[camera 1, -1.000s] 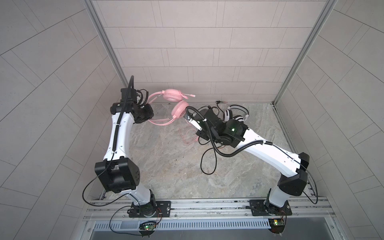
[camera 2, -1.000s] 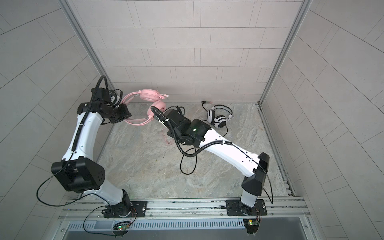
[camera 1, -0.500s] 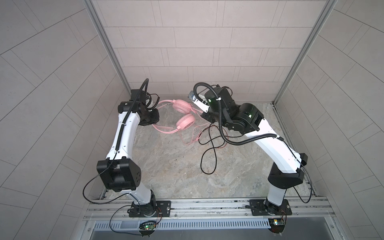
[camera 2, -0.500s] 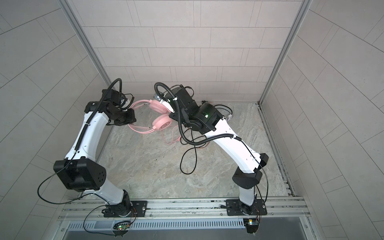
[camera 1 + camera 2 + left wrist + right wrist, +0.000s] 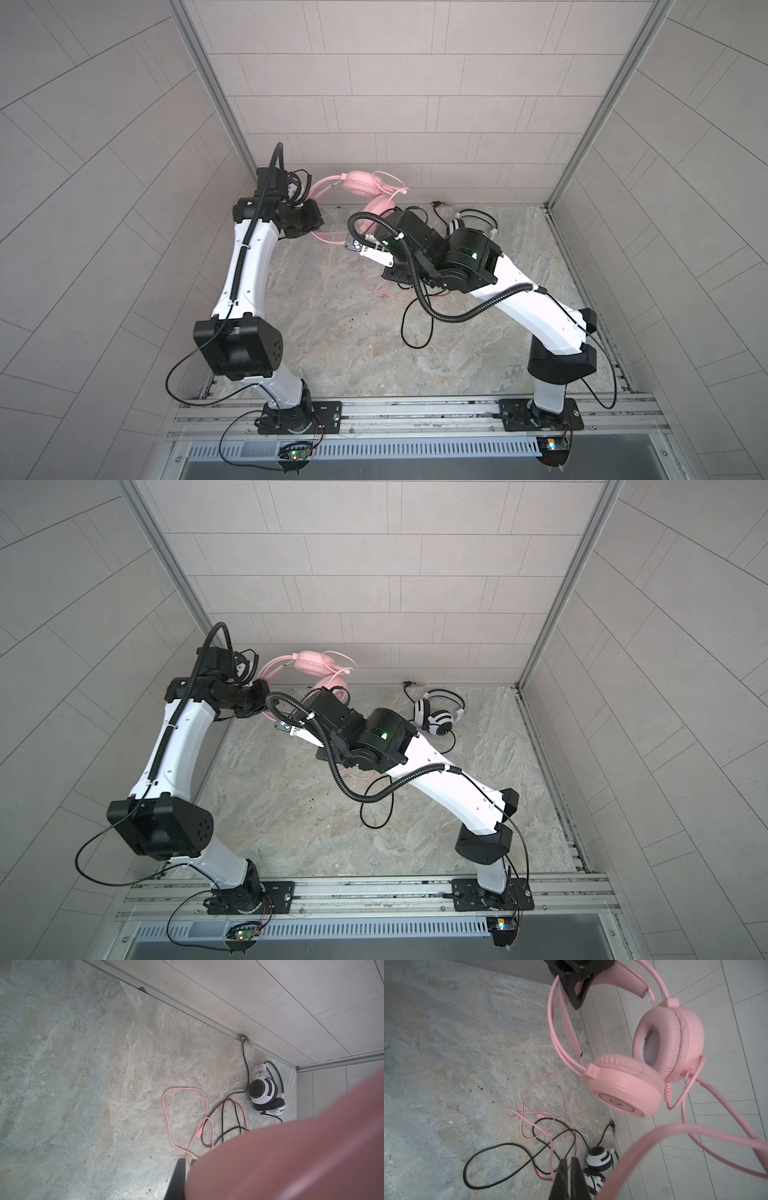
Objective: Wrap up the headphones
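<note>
- the pink headphones (image 5: 362, 185) hang in the air near the back wall, above the desk (image 5: 332, 332), with the left end effector (image 5: 578, 991) clamped on the headband.
- the right end effector (image 5: 569, 1159) is pressed together on the pink cable (image 5: 685, 1127). a slack loop runs from there back to one ear cup, and the tail drops to the desk.
- the step in hand looks like winding that cable round the headset. to do it well, keep the band held still and carry the cable round with light tension so each turn lies snug.
- the tail crosses the black cable (image 5: 246, 1064) of the white-and-black headset (image 5: 436, 717), which lies on the desk near the far right corner. lift the tail clear, or that headset may be dragged along.
- in both top views the pink headset's long axis runs roughly along the back wall, from the held band to the cups.
- the cups point away from the left end effector, toward the middle, with their cushions facing each other.
</note>
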Controlling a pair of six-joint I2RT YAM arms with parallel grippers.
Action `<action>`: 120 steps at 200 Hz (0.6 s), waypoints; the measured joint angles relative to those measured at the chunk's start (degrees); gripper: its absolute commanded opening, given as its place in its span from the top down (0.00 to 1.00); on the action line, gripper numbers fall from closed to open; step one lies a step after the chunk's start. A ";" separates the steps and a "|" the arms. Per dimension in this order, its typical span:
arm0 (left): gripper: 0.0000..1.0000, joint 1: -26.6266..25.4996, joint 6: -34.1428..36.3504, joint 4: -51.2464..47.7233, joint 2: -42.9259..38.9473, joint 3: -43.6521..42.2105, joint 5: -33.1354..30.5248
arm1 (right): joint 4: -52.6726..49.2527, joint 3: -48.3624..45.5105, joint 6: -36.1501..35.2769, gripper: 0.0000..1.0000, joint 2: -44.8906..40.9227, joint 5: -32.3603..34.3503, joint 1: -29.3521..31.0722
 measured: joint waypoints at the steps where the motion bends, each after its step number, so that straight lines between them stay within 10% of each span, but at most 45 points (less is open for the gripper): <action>1: 1.00 -0.02 0.00 0.00 0.02 0.02 -0.02 | 0.00 0.02 0.00 1.00 0.00 0.07 0.00; 120: 1.00 -0.74 12.83 -4.26 -4.33 -6.64 -9.70 | 9.01 -4.85 8.79 1.00 -9.79 5.79 -20.39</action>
